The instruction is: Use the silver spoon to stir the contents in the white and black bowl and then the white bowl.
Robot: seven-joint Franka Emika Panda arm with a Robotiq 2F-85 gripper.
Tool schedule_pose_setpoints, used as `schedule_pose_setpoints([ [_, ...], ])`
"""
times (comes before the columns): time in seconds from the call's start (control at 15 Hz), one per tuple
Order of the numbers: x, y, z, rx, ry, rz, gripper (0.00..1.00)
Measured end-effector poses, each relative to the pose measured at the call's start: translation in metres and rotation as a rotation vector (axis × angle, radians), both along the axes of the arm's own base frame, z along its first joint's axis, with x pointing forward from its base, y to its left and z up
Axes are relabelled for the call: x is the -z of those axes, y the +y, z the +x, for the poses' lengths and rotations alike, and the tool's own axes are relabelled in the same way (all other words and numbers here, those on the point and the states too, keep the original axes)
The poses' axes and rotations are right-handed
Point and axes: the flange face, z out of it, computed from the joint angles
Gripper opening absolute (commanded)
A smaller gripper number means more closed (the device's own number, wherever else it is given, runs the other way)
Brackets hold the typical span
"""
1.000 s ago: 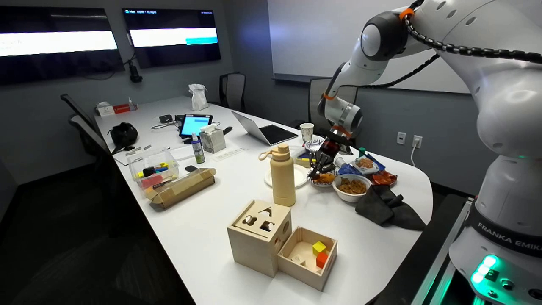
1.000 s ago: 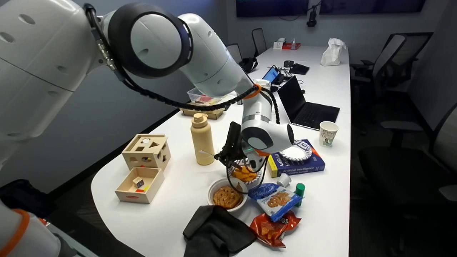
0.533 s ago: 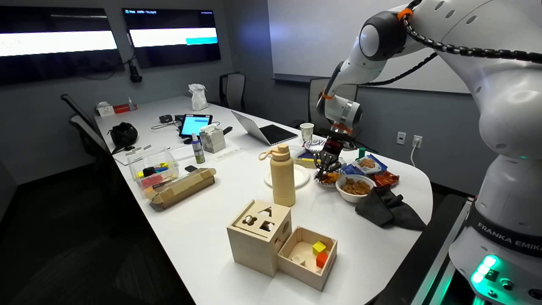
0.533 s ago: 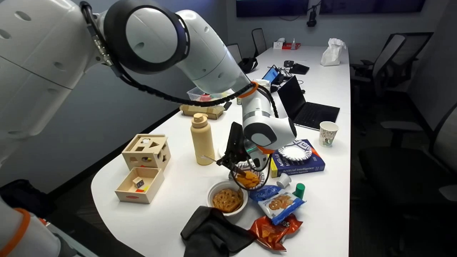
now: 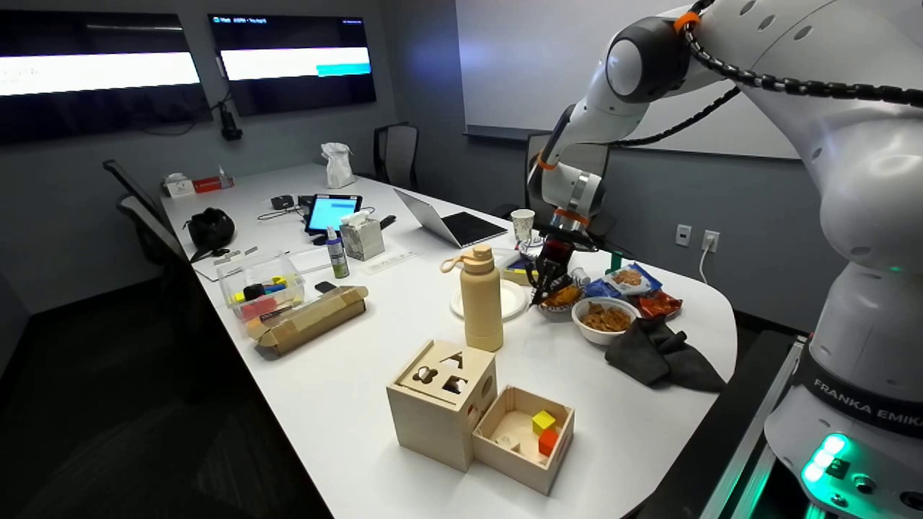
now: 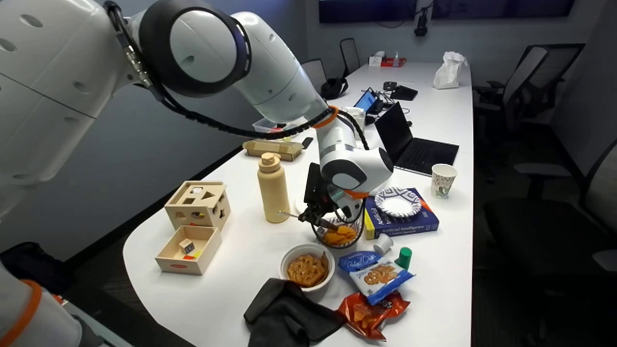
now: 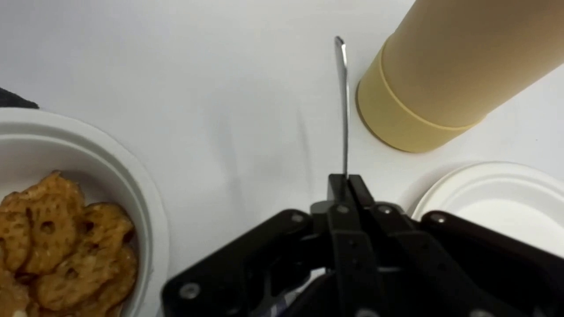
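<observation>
With the gripper (image 7: 347, 179) I pinch the silver spoon (image 7: 346, 110) by its handle, probably to leave the scoop end free for stirring. That end is hidden, so I cannot tell whether it touches the orange-yellow food (image 6: 342, 235) in the white and black bowl (image 6: 356, 225), under the gripper or just behind. The white bowl (image 7: 155, 229) stands near, which should make the second stirring easy to reach.

Silver spoon (image 7: 346, 114), tan bottle (image 7: 454, 72), apparently dark-patterned bowl (image 5: 556, 308).
</observation>
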Motion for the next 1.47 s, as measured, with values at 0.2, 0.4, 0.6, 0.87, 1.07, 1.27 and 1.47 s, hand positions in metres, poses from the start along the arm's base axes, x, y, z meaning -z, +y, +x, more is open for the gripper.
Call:
schedule_pose_setpoints([
  [0.2,0.001,0.014,0.005,-0.027,-0.040,0.036,0.01],
  [0.4,0.001,0.025,0.007,-0.049,-0.062,0.084,0.01],
  [0.6,0.000,0.026,0.004,-0.059,-0.062,0.128,0.01],
  [0.87,-0.008,0.012,-0.004,-0.056,-0.053,0.190,0.01],
  [1.07,-0.013,0.000,-0.011,-0.050,-0.030,0.204,0.01],
  [1.27,-0.012,-0.006,-0.017,-0.040,-0.001,0.209,0.01],
  [1.47,-0.007,-0.008,-0.019,-0.025,0.021,0.198,0.01],
])
